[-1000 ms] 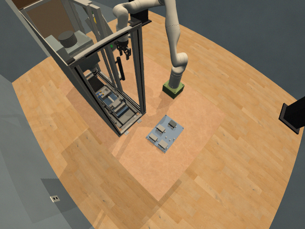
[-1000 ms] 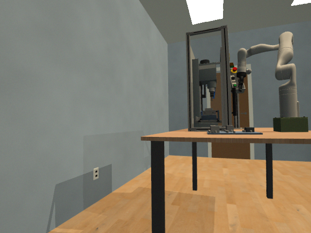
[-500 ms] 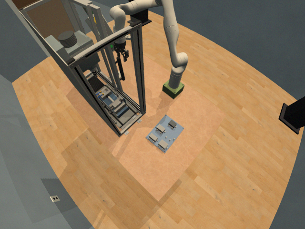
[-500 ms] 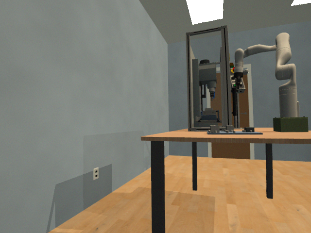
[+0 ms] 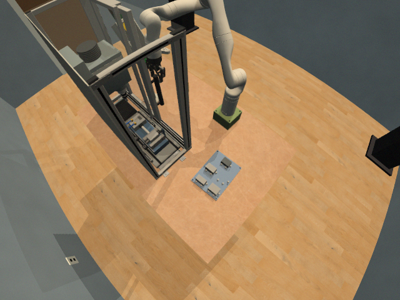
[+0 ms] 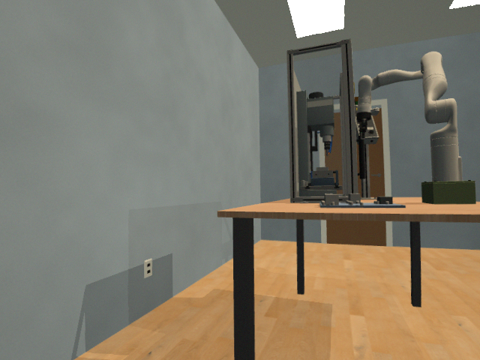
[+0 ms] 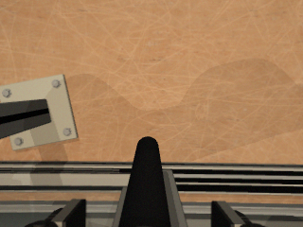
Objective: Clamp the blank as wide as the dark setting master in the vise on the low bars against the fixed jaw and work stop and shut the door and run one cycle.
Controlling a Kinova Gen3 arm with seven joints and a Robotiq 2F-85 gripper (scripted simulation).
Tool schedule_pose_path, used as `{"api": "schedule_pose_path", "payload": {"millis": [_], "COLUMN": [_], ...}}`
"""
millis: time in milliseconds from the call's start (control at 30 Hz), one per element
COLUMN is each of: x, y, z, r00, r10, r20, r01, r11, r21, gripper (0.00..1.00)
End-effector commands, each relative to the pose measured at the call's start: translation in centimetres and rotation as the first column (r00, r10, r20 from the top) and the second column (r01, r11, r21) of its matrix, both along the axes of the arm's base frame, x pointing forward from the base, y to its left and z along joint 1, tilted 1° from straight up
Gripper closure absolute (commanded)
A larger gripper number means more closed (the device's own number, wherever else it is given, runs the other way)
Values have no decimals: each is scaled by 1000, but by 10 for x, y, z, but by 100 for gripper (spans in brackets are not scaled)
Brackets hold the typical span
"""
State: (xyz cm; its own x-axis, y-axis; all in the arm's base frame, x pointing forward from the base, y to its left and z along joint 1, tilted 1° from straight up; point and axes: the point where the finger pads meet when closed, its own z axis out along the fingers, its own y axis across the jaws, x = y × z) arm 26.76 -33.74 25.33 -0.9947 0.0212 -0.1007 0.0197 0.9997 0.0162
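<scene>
- The scratched wooden tabletop carries everything; the exterior view shows its black legs.
- The machine's tall guard stands along the tabletop's left edge in the top view.
- The Kinova arm arches toward the guard's side from a green base near the upper right edge.
- The milling spindle hangs inside the guard, above the level of the vise.
- The blue plate lies outside the guard's near end, between it and the bottom corner in the top view.
- The vise sits low inside the guard; whether it is clamped, I cannot tell.
- A long black bar stands upright beside the guard.
- The jaws of the gripper are released, spread apart at the bar's upper end; contact is unclear.
- Three pale blanks rest on the plate; which matches in width, I cannot tell.
- The dark setting master sits on the same plate.

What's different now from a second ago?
The gripper has moved toward the guard, down to the black handle's upper end. No grip is visible. The plate and its blocks stayed put.
</scene>
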Motion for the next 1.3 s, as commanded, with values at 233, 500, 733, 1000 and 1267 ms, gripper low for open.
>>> {"api": "schedule_pose_path", "payload": {"millis": [233, 500, 733, 1000, 1267], "x": [3, 3, 4, 4, 3], "y": [-2, -2, -3, -3, -1], "z": [1, 1, 2, 2, 1], "r00": [1000, 1000, 1000, 1000, 1000], "r10": [-5, -5, -4, -4, -1], "r20": [5, 5, 5, 5, 2], "r01": [5, 5, 5, 5, 1], "r11": [1000, 1000, 1000, 1000, 1000], "r21": [-5, -5, -5, -5, -2], "gripper": [20, 20, 20, 20, 61]}}
